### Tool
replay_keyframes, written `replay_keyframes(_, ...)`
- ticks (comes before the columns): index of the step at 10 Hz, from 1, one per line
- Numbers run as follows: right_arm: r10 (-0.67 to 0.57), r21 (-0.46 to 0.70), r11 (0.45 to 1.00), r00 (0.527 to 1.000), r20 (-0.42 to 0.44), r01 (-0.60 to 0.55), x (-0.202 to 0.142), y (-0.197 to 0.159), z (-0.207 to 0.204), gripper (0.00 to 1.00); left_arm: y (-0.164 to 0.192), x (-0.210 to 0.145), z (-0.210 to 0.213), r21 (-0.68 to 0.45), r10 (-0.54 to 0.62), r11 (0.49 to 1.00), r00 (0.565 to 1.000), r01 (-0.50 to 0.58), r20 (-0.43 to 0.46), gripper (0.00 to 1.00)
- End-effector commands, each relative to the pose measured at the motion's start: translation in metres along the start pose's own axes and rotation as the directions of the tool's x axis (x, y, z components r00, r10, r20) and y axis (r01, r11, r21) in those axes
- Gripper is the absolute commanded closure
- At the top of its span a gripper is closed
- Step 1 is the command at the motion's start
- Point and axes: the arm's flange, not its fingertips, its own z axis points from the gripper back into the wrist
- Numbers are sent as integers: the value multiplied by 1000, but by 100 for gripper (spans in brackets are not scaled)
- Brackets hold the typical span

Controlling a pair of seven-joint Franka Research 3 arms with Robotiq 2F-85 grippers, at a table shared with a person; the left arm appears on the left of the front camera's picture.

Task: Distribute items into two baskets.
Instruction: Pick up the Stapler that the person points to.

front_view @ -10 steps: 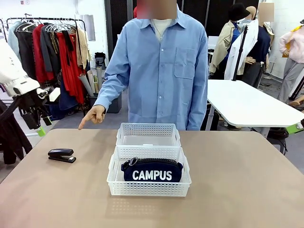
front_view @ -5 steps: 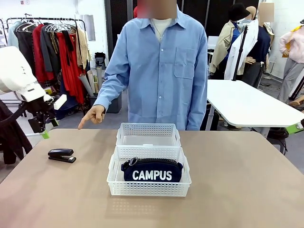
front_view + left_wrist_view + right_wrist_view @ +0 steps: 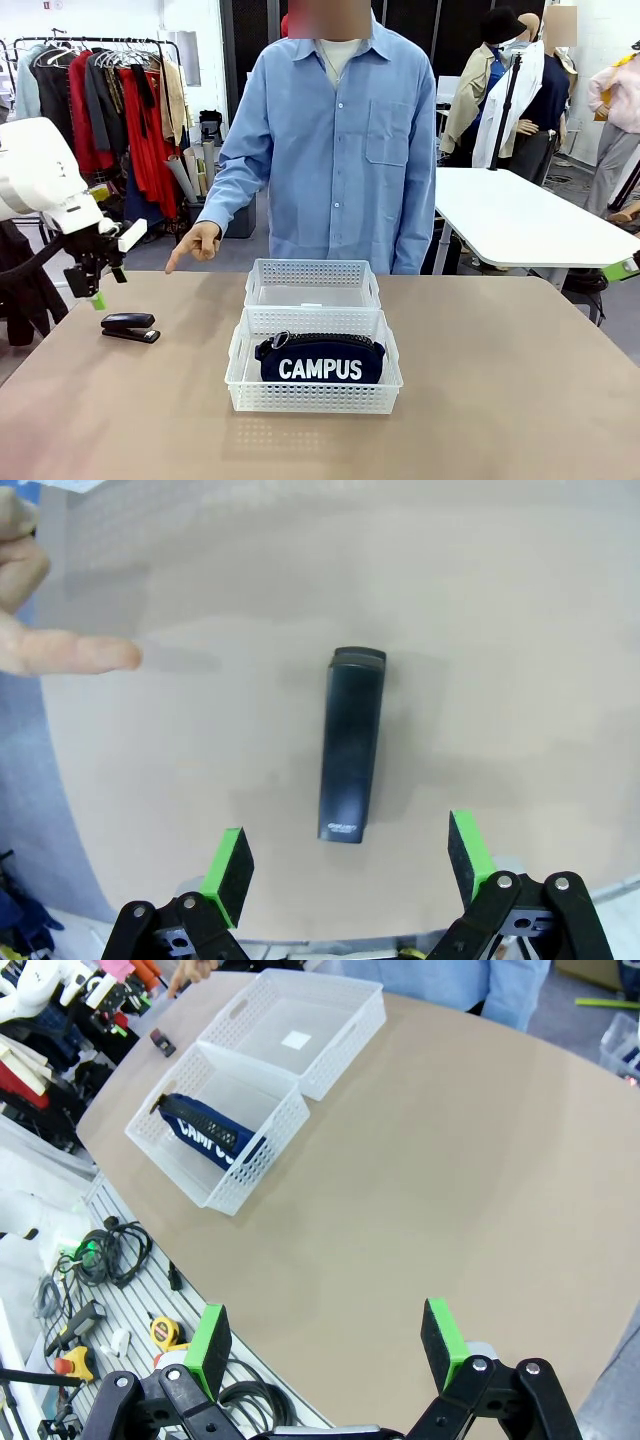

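Navy fabric, zipped, marks the pouch [image 3: 318,362], which is lying lengthwise inside the larger basket [image 3: 313,400] and showing white block lettering that reads "CAMPUS"; in the right wrist view the wall is cutting the word to "CAMP". The smaller basket [image 3: 312,272] is sitting just behind the larger one, their walls touching or nearly so, and is carrying a small white label on its floor, too small to read. The stapler [image 3: 130,327] is lying flat on the table [image 3: 500,380], well apart from both baskets on the robot's left. A pale mark is showing near one end of its top, too small to read. The left gripper [image 3: 348,840] is hovering above the stapler with its jaws spread wide and grasping nothing, one green pad on either side. The person's hand [image 3: 197,243] is pointing an index finger down toward the stapler. The right gripper [image 3: 325,1335] is hanging over bare tabletop, jaws likewise released and empty.
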Motion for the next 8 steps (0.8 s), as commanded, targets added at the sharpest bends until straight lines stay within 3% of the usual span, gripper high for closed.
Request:
replay_keyframes(1,-6,5,1000,1000,2,6,1,1,1,0,-9,-3,-11,5,-33,999,999,34,-15,0)
replay_keyframes(8,-6,5,1000,1000,2,6,1,1,1,0,-22,7,-58,-47,-62,997,998,62,2,0)
